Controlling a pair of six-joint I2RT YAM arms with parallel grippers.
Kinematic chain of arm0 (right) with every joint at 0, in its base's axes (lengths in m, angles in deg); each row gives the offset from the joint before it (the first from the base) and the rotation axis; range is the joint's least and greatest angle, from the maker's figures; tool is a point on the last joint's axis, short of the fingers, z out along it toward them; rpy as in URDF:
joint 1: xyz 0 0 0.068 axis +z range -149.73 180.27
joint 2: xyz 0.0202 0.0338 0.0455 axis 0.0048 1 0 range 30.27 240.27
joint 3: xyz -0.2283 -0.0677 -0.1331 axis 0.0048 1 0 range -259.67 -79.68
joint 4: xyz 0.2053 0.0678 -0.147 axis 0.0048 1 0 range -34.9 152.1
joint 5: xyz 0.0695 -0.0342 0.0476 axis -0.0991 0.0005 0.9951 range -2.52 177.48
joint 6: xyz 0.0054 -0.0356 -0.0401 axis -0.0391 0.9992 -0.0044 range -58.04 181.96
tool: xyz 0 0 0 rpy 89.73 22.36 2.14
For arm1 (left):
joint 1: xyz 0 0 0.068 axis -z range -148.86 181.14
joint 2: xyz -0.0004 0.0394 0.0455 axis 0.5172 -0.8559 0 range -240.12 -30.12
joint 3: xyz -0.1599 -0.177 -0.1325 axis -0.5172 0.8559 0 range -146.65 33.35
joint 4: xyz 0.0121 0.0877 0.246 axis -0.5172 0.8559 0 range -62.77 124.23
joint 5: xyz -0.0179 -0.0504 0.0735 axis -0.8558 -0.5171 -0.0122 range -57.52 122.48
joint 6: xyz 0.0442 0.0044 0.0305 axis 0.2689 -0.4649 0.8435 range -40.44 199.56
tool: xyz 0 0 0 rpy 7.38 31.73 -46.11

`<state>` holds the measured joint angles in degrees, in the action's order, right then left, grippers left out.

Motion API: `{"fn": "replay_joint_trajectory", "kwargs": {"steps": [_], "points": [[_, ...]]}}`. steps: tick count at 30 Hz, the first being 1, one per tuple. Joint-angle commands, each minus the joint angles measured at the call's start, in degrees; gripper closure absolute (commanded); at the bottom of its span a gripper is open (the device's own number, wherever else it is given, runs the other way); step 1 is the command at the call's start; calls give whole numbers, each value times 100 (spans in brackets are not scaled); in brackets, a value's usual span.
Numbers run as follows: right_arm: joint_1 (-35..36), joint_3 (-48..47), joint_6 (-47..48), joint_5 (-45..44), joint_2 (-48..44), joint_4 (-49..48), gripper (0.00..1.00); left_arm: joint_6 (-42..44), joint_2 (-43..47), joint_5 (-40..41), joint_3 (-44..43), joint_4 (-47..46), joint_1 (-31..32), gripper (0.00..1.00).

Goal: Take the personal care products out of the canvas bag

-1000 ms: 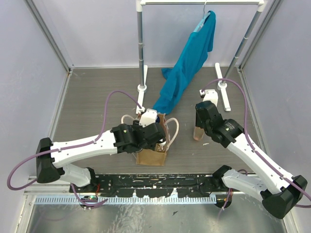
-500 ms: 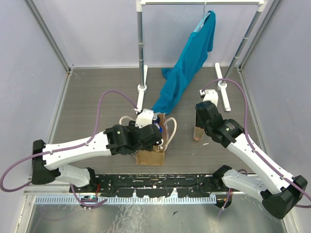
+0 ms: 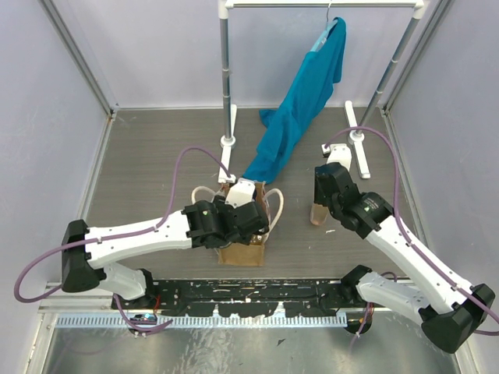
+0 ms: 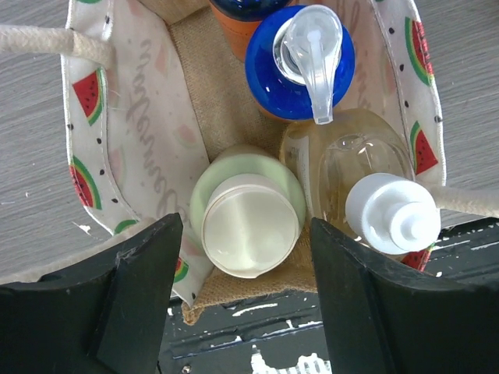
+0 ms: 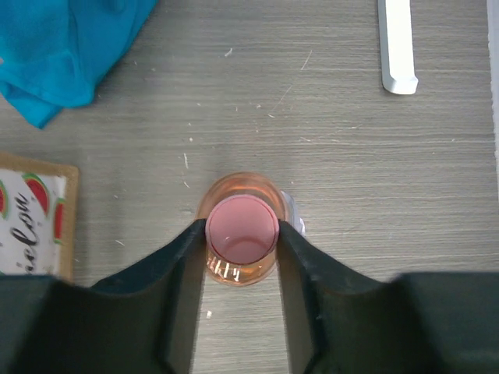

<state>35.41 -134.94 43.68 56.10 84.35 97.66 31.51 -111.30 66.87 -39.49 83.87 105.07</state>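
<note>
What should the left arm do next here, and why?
Probably lower the left gripper straight down and close on the pale green bottle: its open fingers flank that bottle's white cap from above the canvas bag. The right gripper is opening around the pink-capped amber bottle outside the bag.

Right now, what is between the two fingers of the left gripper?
The green bottle, upright in the bag, with the left gripper open around it. The left wrist view shows this.

Bright, even, diffuse light, soft shadows, glints on the blue pump bottle (image 4: 265, 74).
</note>
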Motion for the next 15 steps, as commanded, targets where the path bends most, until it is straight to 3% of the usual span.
{"fn": "replay_joint_trajectory", "kwargs": {"steps": [1,3,10,12,14,15], "points": [[-24,-280,-44,-201,-311,-474,46,-3,-69,-66,100,-194,21,26],[-24,-357,-35,-63,-345,-421,42,6,-124,-54,120,-165,16,28],[22,-948,6,627,-650,-197,41,-15,-360,-8,214,-151,-20,42],[49,-1151,38,886,-684,-101,41,25,-391,-96,255,-259,-87,61],[68,-1286,68,1273,-693,-69,41,25,-404,-112,254,-265,-138,96],[78,-1338,73,1493,-676,-65,41,10,-400,-49,192,-198,-149,100]]}}
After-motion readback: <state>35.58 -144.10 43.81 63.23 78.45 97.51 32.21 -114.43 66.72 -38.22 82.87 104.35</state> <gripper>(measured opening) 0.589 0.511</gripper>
